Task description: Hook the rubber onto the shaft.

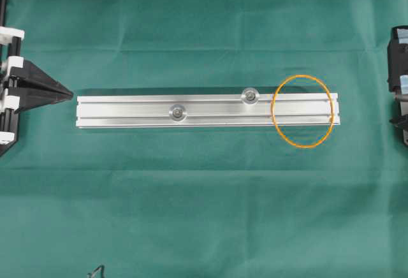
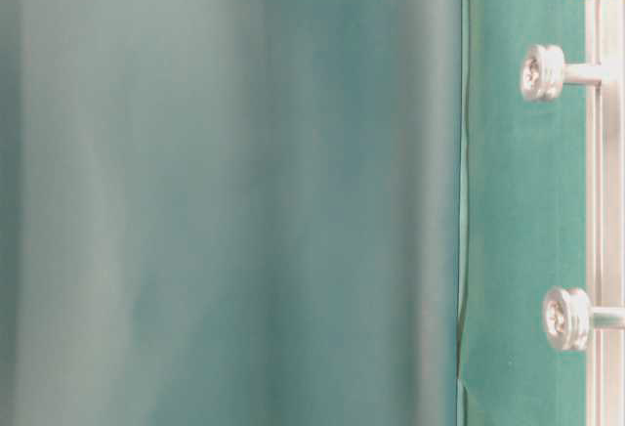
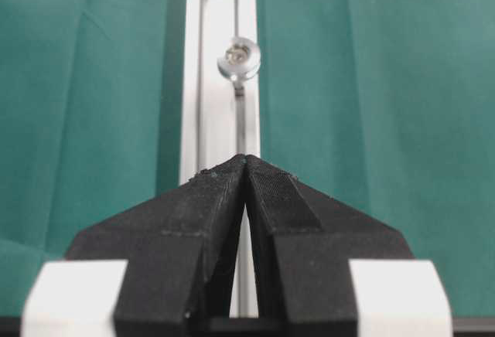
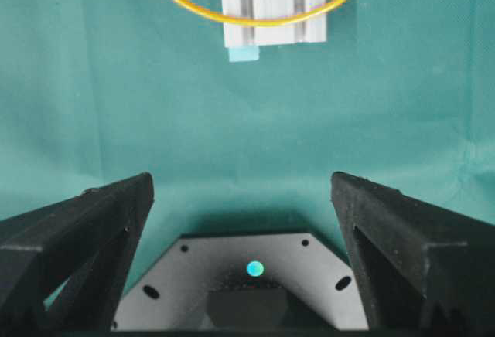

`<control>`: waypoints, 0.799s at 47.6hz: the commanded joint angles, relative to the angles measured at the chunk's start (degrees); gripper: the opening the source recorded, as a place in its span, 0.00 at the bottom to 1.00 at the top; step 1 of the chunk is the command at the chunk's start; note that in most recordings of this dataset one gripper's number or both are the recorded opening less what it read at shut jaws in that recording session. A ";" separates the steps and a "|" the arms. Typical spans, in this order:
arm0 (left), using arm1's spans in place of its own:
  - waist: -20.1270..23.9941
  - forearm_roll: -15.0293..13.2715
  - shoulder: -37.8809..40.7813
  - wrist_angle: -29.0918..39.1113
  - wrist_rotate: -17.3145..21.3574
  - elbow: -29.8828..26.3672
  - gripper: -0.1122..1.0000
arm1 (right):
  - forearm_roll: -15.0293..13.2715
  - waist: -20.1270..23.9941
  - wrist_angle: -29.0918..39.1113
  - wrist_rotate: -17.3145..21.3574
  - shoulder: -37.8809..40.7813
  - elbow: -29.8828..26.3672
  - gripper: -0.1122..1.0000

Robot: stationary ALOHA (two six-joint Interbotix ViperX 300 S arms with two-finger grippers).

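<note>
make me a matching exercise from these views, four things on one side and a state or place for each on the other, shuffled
1 rubber
2 left gripper
3 right gripper
4 silver rail

A jaws shut, tips together
B jaws wide apart, holding nothing
C lies flat on the green cloth, two studs standing up from it
D draped loose across one end of the rail, on no stud

Pairs: 1-D, 2-A, 3-B, 4-C

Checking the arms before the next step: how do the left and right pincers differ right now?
The left pincer is shut, its black fingers meeting at the tips; the right pincer stands wide open. The left pincer points along the silver rail at its bare end; the right pincer faces the end where the rubber lies across it. Both are empty.
</note>
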 commanded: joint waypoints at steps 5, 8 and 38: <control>-0.26 0.09 0.44 -0.44 0.09 -1.76 0.12 | 0.00 0.09 0.09 0.00 0.26 -1.41 0.99; -0.35 0.09 0.53 -0.44 0.09 -1.76 0.12 | 0.00 0.09 -0.09 0.09 0.26 -1.41 0.99; -0.26 0.09 0.70 -0.35 0.18 -1.76 0.12 | 0.18 0.18 -5.54 -0.09 5.45 -3.60 0.98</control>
